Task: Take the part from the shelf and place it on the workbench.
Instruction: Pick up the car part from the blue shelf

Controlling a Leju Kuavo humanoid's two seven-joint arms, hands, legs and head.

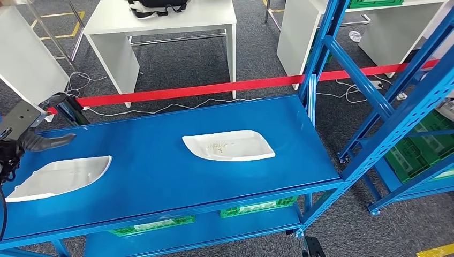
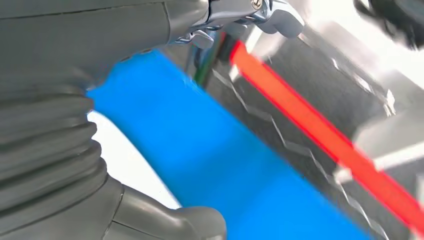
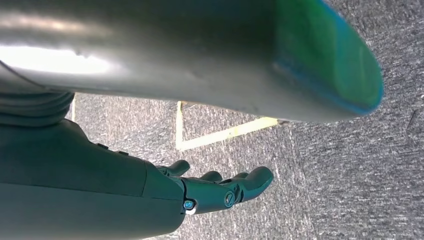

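Parts: one white part lies at the shelf's left end, just under the left hand, whose fingers reach out holding nothing. Second part lies mid-shelf. Right hand hangs over carpet, fingers loosely extended, empty.

- The left hand, grey with a ribbed cover, is close over the blue shelf surface.
- A white part lies on the blue, partly behind the hand.
- Beyond the shelf edge, a red tape crosses grey carpet; all blurred.
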